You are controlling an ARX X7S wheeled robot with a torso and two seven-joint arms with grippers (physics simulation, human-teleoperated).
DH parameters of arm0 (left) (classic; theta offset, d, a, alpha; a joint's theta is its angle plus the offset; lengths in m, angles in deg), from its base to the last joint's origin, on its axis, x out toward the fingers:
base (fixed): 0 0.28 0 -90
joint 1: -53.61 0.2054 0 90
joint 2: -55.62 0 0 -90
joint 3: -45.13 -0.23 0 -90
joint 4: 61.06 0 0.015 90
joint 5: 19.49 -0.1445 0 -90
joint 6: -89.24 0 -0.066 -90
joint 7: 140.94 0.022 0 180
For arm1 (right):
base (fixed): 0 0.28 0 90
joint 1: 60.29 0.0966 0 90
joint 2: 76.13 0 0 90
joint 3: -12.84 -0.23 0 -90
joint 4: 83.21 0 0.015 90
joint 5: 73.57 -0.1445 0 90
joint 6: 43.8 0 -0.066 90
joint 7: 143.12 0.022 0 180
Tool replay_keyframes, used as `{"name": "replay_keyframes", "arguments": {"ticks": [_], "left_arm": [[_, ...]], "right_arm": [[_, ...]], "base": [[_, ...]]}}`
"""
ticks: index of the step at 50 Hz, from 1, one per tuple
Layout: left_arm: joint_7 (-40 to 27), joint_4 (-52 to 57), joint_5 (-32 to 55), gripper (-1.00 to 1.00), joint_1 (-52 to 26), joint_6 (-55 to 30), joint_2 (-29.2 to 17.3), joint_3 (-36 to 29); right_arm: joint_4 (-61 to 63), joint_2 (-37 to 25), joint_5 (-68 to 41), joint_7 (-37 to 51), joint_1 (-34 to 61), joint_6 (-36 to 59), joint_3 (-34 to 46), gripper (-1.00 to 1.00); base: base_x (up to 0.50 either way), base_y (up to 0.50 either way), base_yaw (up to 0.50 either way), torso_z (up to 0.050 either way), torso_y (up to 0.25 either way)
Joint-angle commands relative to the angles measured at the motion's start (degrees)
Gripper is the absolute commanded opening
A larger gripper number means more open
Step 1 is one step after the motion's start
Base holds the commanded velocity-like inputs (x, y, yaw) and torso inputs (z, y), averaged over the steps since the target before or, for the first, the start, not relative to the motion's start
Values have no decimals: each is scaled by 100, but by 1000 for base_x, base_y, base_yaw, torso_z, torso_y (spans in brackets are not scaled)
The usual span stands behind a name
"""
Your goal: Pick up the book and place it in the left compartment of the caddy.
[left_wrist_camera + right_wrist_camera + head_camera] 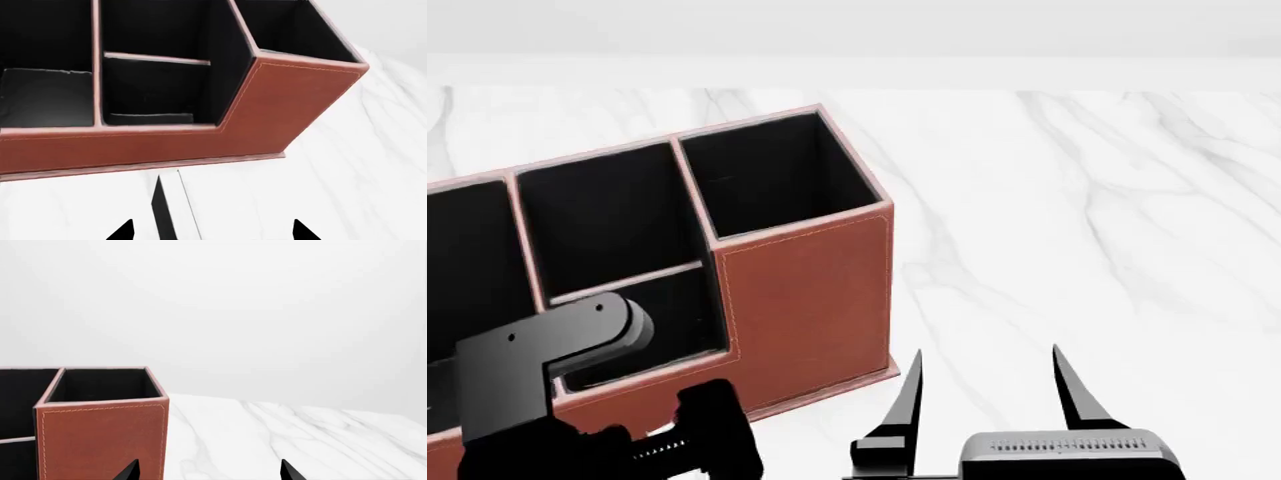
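My left gripper (212, 231) hangs wide open and empty over the book (162, 210), which stands on edge at lower centre, just before the caddy (167, 145). I judge the grasp comes next: descend and close squarely. My right gripper (988, 385) idles open.

Bright, even, diffuse simulator light, sharp focus throughout, no glare or blur, only faint soft shadow beneath the caddy (167, 145), its black interior dim
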Motion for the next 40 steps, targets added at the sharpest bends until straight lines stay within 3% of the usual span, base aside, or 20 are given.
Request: {"name": "replay_keyframes", "arguments": {"ticks": [1,15,40], "left_arm": [[259,-605,-126,100,-235,425,52,-196],[810,-1453,-525,100,-344,912,43,-587],[864,-2043,-590,100,-441,1447,-25,-1026]], "right_arm": [[-86,79,90,-112,-3,-73,-100,100],[-100,54,51,-68,-8,-82,-71,100],[-214,8,-10,-10,-11,-192,-23,100]], "base": [[0,0,0,0,0],[0,0,0,0,0],[0,0,0,0,0]]}}
